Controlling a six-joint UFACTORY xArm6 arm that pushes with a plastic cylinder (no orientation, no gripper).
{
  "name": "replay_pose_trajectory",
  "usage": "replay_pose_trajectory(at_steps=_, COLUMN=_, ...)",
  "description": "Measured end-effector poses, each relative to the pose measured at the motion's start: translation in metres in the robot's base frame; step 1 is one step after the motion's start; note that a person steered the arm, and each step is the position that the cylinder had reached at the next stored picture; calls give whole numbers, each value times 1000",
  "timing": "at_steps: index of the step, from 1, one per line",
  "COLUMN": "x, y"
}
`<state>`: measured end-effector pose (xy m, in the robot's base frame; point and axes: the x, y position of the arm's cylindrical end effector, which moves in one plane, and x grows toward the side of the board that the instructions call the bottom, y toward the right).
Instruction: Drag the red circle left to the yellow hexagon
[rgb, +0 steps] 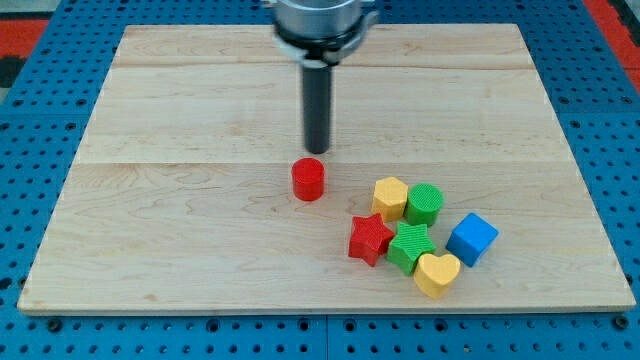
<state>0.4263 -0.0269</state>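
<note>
The red circle (309, 180) is a short red cylinder near the middle of the wooden board (180, 120). My tip (316, 151) stands just above it in the view, a little to its right, close to it but apart. The yellow hexagon (390, 197) lies to the right of the red circle and slightly lower, at the top left of a cluster of blocks.
The cluster at the lower right holds a green circle (424, 203), a red star (370, 239), a green star (410, 246), a yellow heart (437, 274) and a blue cube (472, 239). A blue pegboard (40, 120) surrounds the board.
</note>
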Motion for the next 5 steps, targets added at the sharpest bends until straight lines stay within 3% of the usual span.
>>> replay_pose_trajectory(at_steps=1, x=22, y=-30)
replay_pose_trajectory(at_steps=3, x=49, y=68)
replay_pose_trajectory(at_steps=4, x=-10, y=38)
replay_pose_trajectory(at_steps=5, x=-76, y=73)
